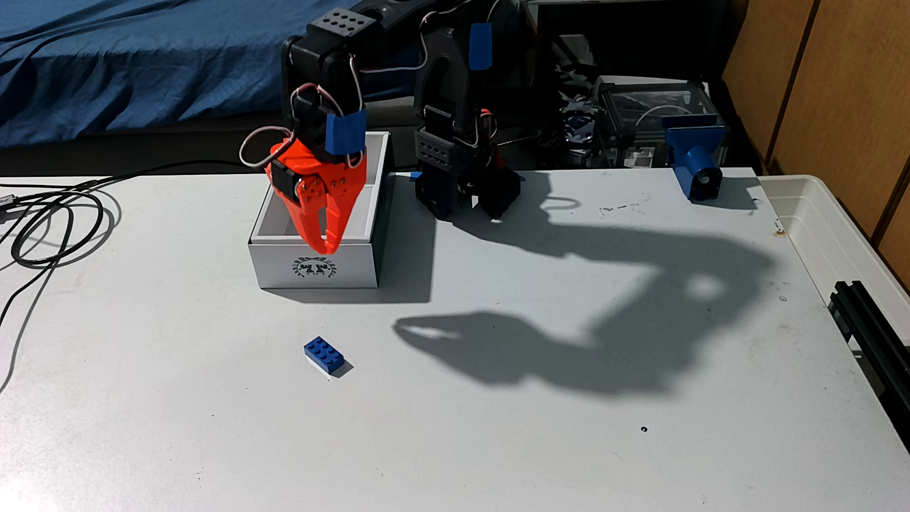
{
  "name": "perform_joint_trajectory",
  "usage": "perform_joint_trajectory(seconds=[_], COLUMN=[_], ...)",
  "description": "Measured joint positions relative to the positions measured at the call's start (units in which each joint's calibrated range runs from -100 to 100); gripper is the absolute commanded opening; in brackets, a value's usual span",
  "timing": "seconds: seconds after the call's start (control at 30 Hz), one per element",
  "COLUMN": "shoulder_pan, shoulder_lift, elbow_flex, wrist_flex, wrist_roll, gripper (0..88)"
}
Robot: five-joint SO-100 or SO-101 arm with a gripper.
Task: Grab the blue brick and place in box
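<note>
A: Fixed view. The orange gripper (329,250) hangs from the black arm (325,74), pointing down over the near end of the box (315,266). Its two fingers meet at the tips; only a narrow slit shows higher up between them. Nothing is held.

B: Box position?

A: The white box stands on the pale table (197,418), left of the arm's base (463,187), short side with the dark emblem (315,268) facing the camera. The fingertips overlap the near rim in this view; whether they touch it cannot be told.

B: And the brick?

A: The blue brick (322,353) lies flat on the table, studs up, well apart from the box and nearer the camera, angled to the table edge. It is untouched by the gripper.

B: Other items?

A: A blue clamp-like mount (694,157) sits at the far right corner of the table. Black cables (54,221) coil at the left. The arm's shadow (566,339) falls across the table right of the brick. Blue tape (344,132) wraps the wrist.
</note>
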Motion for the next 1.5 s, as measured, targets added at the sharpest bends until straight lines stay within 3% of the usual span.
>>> perform_joint_trajectory(seconds=[0.5,1.5], shoulder_pan=[-6.3,-4.2], shoulder_lift=[7.0,13.4], elbow_flex=[-3.8,-5.9], wrist_flex=[-0.4,-7.6], wrist_roll=[-4.7,-5.2], gripper=[1.2,1.0])
